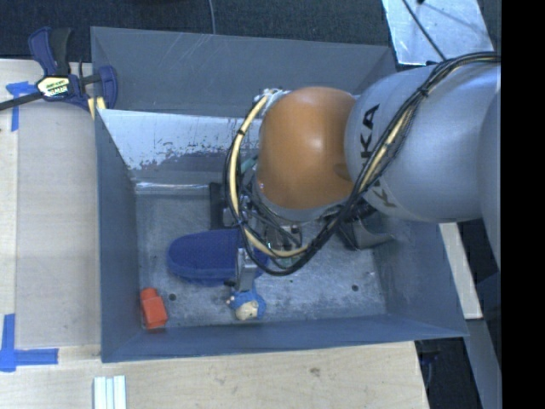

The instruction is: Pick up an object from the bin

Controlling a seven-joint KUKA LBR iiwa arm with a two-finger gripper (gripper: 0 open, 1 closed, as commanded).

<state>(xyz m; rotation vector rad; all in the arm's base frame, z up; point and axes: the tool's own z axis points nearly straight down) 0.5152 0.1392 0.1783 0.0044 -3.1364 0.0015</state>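
1. The claw [239, 290] hangs low in the bin [115, 228], near the middle of the floor and towards the front wall. It sits under the rounded orange cover [302, 147] on the wrist.
2. Whether the claw is wide, narrow or holding anything, I cannot tell. The wrist and its looped cables [241, 156] hide most of it, and only a slim metal part shows below them.
3. Just beside the claw's lower end, on its front side, lies a small blue and cream piece [247, 308]. It rests on the bin floor close to the front wall. Whether the claw touches it cannot be made out.
4. To the left of the claw lies a blue oval thing [200, 258], flat on the floor. Its right end reaches up to the claw and is partly covered by it.
5. Further left, in the front left corner of the floor, sits an orange block [153, 308], well apart from the claw and apart from the blue oval thing.
6. The grey arm [426, 143] comes in from the right, over the bin's right wall.
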